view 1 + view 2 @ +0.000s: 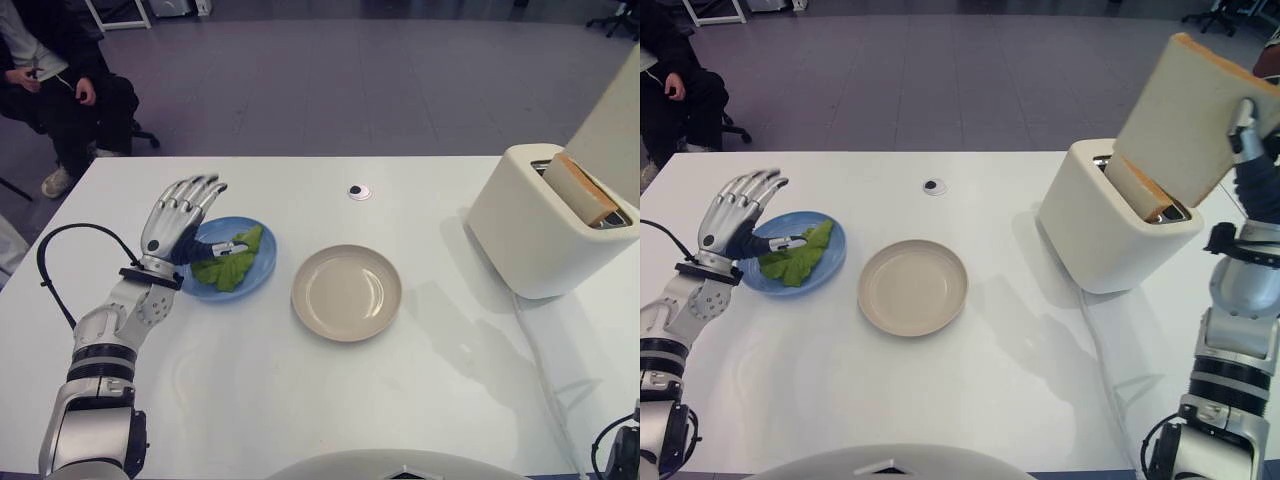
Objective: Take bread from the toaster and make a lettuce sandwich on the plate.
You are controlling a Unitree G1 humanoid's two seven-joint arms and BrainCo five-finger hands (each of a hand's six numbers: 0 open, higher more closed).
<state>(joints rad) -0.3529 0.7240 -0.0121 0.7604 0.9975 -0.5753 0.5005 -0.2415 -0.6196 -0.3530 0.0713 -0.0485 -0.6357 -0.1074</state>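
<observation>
The right robot hand (pixel 1247 130) gripped a bread slice (pixel 1190 115) above the toaster (pixel 1100 230) at the table's right edge. The left robot hand (pixel 180 215), fingers spread, hovered over lettuce (pixel 230 265) near the left edge; the plate (pixel 346 292) lay at centre.

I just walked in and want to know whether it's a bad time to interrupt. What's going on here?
The robot is partway into making a sandwich. Its right hand holds a bread slice up above the toaster, and a second slice sits in a slot. Its left hand is open over the blue plate that holds the lettuce. The beige plate in the middle has nothing on it yet.
</observation>
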